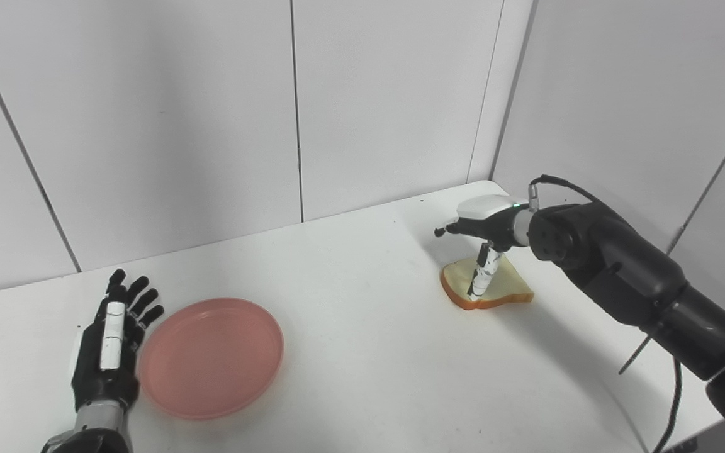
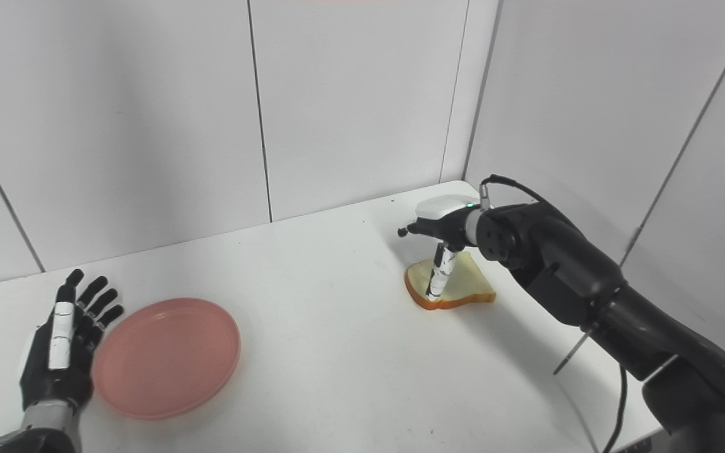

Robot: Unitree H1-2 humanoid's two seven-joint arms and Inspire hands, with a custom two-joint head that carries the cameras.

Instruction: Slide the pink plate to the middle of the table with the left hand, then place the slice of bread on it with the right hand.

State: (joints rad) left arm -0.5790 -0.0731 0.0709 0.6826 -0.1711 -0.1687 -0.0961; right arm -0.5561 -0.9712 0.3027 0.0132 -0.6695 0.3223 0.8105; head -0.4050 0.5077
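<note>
Table (image 1: 362,352): white, set into a corner of plain white wall panels.
Right arm (image 1: 627,270): dark, comes in from the near right and reaches to the far right.
Pink plate (image 1: 211,357): flat on the near left of the table, left of centre; judged not yet at the middle.
Left hand (image 1: 111,340): open, fingers straight and apart, holding nothing; palm side just beside the plate's left rim. Contact cannot be told.
Slice of bread (image 1: 507,286): lies flat at the far right, well apart from the plate.
Right hand (image 1: 485,251): poised over the bread, fingers (image 1: 481,277) pointing down onto its top face; whether they grip it cannot be told.
Risk 1: a push high on the rim may tip or spin the plate instead of sliding it.
Risk 2: bread flat on the table offers little edge; fingers may press or drag it toward the right edge.
Writing: no brand, label or text readable.
</note>
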